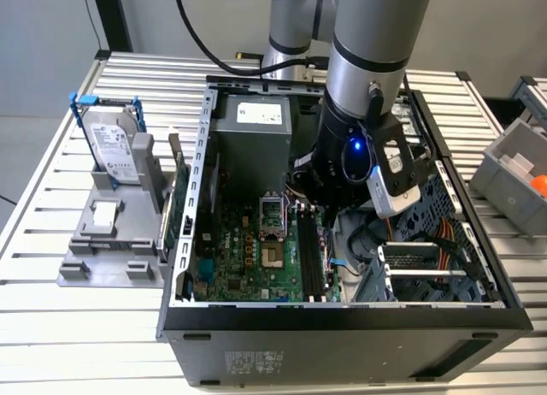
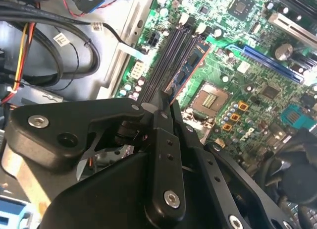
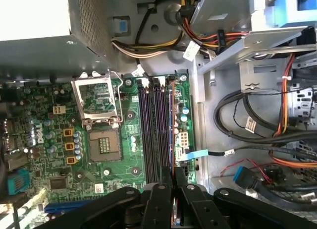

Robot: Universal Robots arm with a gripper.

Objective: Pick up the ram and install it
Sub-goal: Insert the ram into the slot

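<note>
Installation step, judged under way. The arm reaches down into the open computer case (image 1: 205, 156) in the exterior view, with the gripper (image 2: 166, 97) clenched on the ram (image 2: 187, 65) — a thin, flat stick, dark bluish on its face with an orange-red edge, seen nearly edge-on in the second wrist view. It runs parallel to the long black memory slots (image 3: 153, 130) on the green motherboard (image 3: 114, 164), directly over them, toward the slot farthest from the CPU socket (image 3: 101, 144); whether its lower edge has entered a slot cannot be told. In the first wrist view the ram (image 3: 172, 130) lies at three o'clock of the socket. The next move likely calls for exact alignment with one slot and straight, even pressure — a tilted stick would probably bind.
</note>
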